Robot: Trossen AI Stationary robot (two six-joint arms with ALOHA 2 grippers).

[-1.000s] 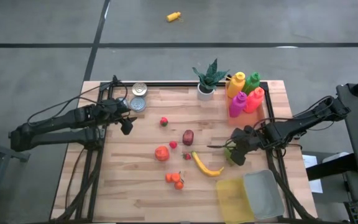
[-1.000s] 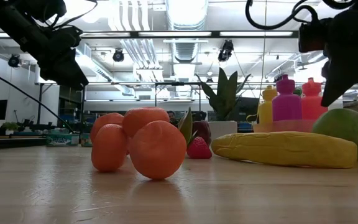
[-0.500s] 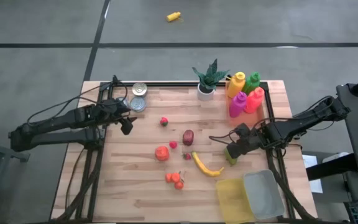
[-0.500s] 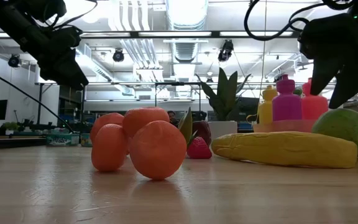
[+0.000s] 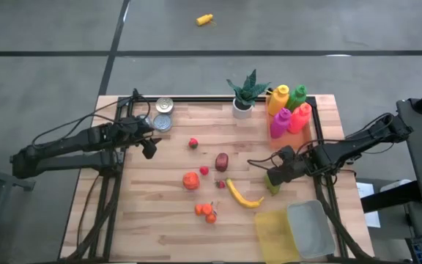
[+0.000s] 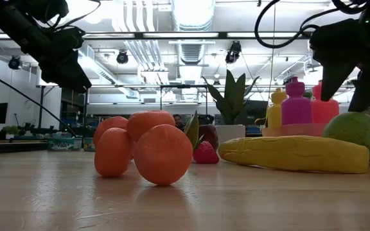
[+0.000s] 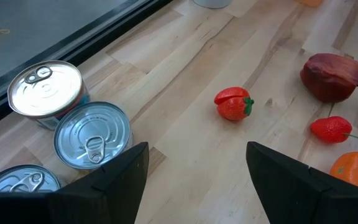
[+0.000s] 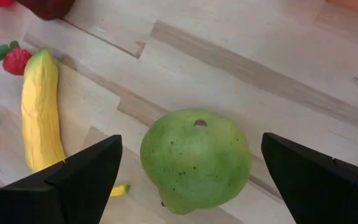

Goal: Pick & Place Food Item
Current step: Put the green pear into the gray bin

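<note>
Since the earlier frame the right end effector has spread its fingers wider and shifted to straddle the green pear, which lies on the worktop just beside the banana's far end; the fingers stand wide apart on either side and do not yet touch the fruit. The pear is rounded and tapers, so if the fingers close off-centre it could squirt out sideways or roll, likely into the banana or toward the worktop edge nearby. The yellow tray and clear bin sit near, between the pear and the front corner, probably the drop spot. A strawberry lies close to the banana. The left end effector hangs partly spread, holding nothing, near the cans, well apart from the action.
</note>
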